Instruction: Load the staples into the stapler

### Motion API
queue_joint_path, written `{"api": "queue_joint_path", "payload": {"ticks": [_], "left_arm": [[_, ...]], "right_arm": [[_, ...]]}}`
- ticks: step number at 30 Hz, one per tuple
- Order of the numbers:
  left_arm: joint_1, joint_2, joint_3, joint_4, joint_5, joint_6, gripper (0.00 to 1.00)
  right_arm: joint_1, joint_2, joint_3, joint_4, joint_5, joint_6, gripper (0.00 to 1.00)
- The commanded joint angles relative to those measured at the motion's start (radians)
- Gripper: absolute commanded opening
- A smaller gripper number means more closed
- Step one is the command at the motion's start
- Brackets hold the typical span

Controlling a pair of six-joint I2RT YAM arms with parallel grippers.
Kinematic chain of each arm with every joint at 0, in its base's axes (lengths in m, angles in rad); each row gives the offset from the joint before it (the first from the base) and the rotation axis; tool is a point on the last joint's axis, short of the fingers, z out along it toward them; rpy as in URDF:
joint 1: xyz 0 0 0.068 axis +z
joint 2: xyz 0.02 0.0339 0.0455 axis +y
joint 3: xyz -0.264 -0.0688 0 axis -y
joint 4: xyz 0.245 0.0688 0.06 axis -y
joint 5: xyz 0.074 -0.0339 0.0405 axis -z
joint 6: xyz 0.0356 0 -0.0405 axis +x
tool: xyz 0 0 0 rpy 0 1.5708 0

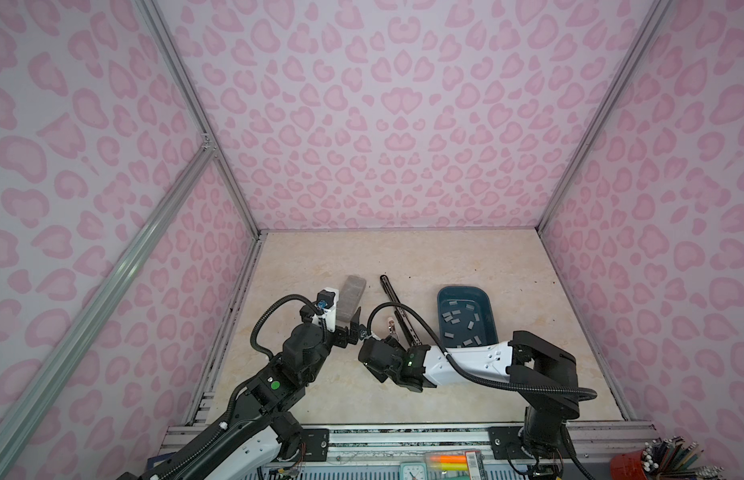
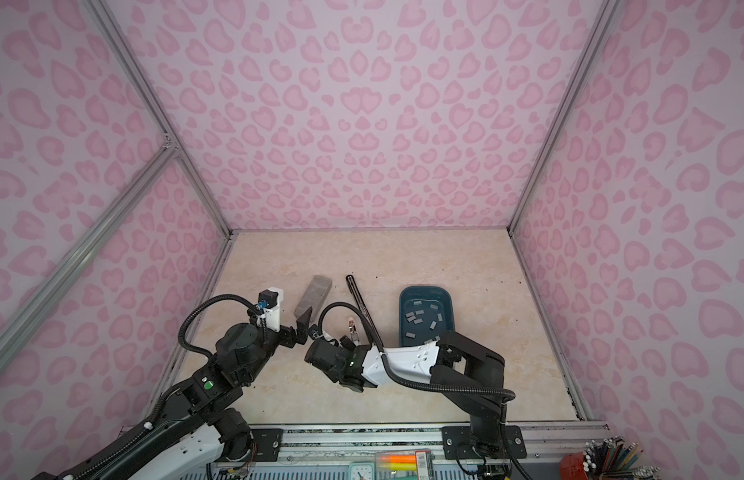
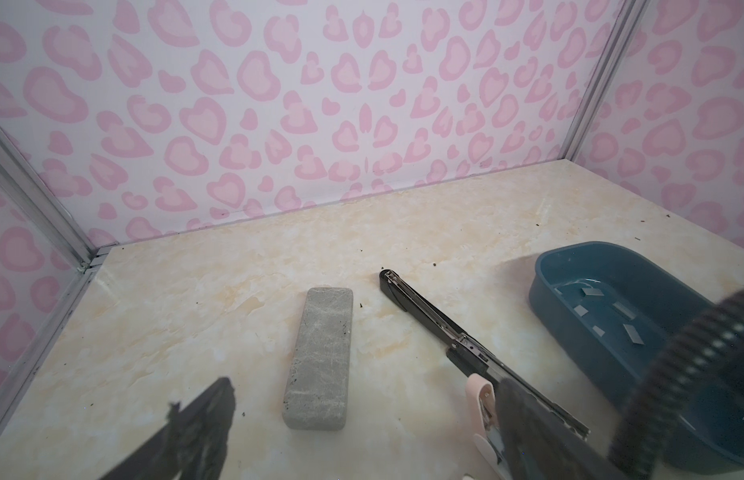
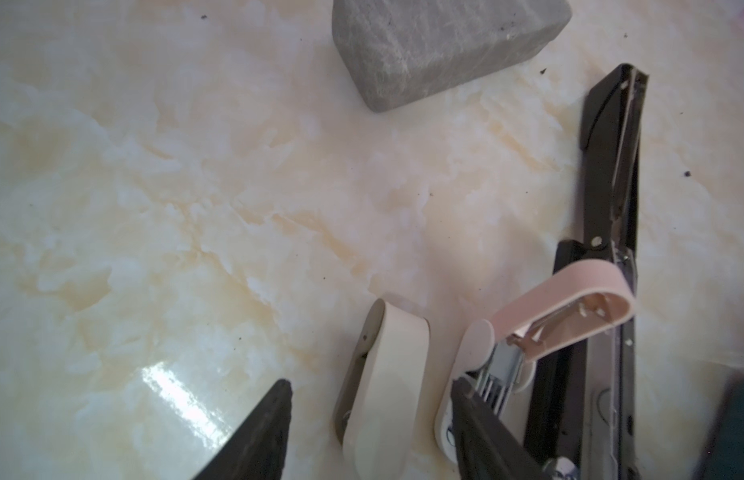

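Staples (image 3: 591, 291): short flat grey metal strips, lying loose in dark teal oval plastic tray (image 3: 561, 316), toward right edge of cream marbled worktop (image 3: 196, 311).
Stapler (image 3: 428, 324): long, black metal, hinged open flat mid-worktop, metal channel exposed, aslant from far to near.
Writing: round printed mark on small pink-and-cream plastic stapler (image 4: 570, 299), too blurred to read.
Left gripper (image 1: 358, 326): jaws wide apart, empty, near grey speckled rectangular block (image 3: 320, 353).
Right gripper (image 4: 370, 382): jaws apart around a separate small cream object beside the small stapler, nothing clamped.
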Motion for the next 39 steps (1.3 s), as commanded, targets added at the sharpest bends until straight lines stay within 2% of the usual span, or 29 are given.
{"api": "queue_joint_path", "payload": {"ticks": [1, 7, 15, 19, 24, 29, 35, 39], "left_arm": [[0.0, 0.002, 0.004, 0.008, -0.016, -0.008, 0.99], [0.001, 0.01, 0.007, 0.006, -0.01, -0.009, 0.98], [0.0, 0.016, 0.011, 0.005, -0.002, -0.007, 0.98], [0.001, 0.014, 0.0, 0.02, 0.02, 0.001, 0.98], [0.0, 0.026, 0.004, 0.018, 0.024, 0.004, 1.0], [0.0, 0.049, 0.018, 0.011, 0.066, 0.014, 0.96], [0.001, 0.09, 0.039, -0.002, 0.105, 0.018, 0.94], [0.0, 0.101, 0.043, -0.003, 0.111, 0.021, 0.94]], "right_arm": [[-0.015, 0.007, -0.012, 0.003, -0.048, -0.019, 0.58], [-0.055, 0.007, -0.037, 0.038, -0.139, -0.011, 0.5], [-0.057, 0.0, -0.052, 0.089, -0.228, -0.034, 0.26], [-0.057, -0.012, -0.065, 0.106, -0.255, -0.047, 0.18], [-0.057, -0.044, -0.101, 0.139, -0.271, -0.073, 0.19], [-0.056, -0.068, -0.136, 0.157, -0.291, -0.115, 0.21], [-0.057, -0.09, -0.18, 0.144, -0.361, -0.203, 0.21], [-0.058, -0.118, -0.217, 0.15, -0.361, -0.236, 0.22]]}}
